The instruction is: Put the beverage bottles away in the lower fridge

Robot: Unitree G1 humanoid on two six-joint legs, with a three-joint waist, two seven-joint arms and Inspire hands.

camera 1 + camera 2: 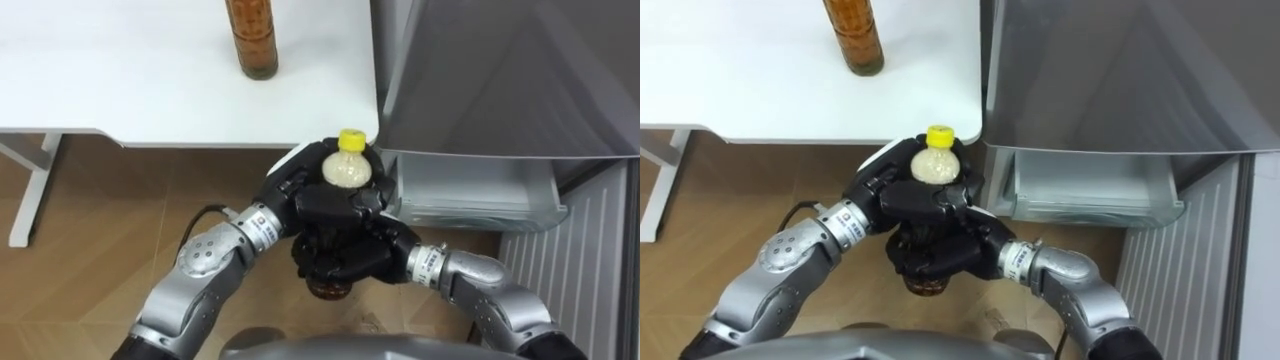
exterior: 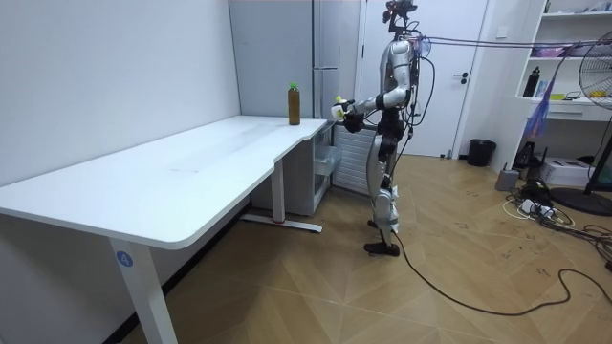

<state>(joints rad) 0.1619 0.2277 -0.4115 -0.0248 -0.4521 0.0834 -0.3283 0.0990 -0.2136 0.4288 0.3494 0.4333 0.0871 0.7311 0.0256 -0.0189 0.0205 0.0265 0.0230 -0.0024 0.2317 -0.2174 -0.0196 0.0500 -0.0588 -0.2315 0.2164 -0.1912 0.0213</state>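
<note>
Both of my hands clasp one drink bottle [image 1: 348,170] with a yellow cap in front of my chest, beside the table's corner. My left hand [image 1: 290,190] curls round its upper part and my right hand [image 1: 352,250] wraps its lower body, hiding most of it. In the right eye view the same bottle [image 1: 936,165] sits between the left hand [image 1: 880,185] and the right hand [image 1: 945,250]. A second, brown drink bottle [image 1: 251,38] stands upright on the white table [image 1: 120,90]. In the room view I stand by the table's end, facing the table.
The grey fridge [image 1: 510,70] rises at my right, with its lower drawer [image 1: 470,195] pulled out and pale inside. Wooden floor [image 1: 90,240] lies under the table, and a white table leg [image 1: 30,190] stands at the far left.
</note>
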